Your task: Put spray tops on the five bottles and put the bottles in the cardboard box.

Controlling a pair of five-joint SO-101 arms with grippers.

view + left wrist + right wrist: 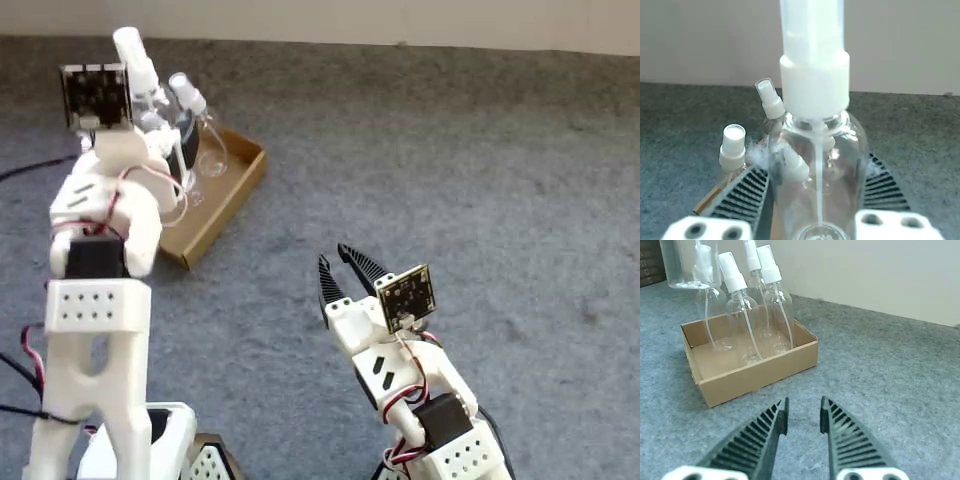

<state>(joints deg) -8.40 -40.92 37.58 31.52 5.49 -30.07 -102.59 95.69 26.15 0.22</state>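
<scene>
High view first: I've got the left arm up at the far left corner, holding a clear spray bottle (140, 68) above the cardboard box (232, 190), which sits on the grey tabletop (470, 150). More capped bottles (192, 105) stand in the box beside it. The right claw (343, 262) is well apart from the box, nearer the middle, with its black fingers spread and nothing between them. On the left wrist view, the left claw (815, 192) is clamped on that spray bottle, ribbed fingers (745, 197) pressing either side of the glass, bottle upright, white spray top (814, 75) on its neck. Two other spray heads are just behind it. Over to the right wrist view: the right claw (802, 415) is released, jaws parted over bare tabletop. Ahead of it is the box with at least three capped bottles standing inside, and the held bottle hanging above its far corner.
</scene>
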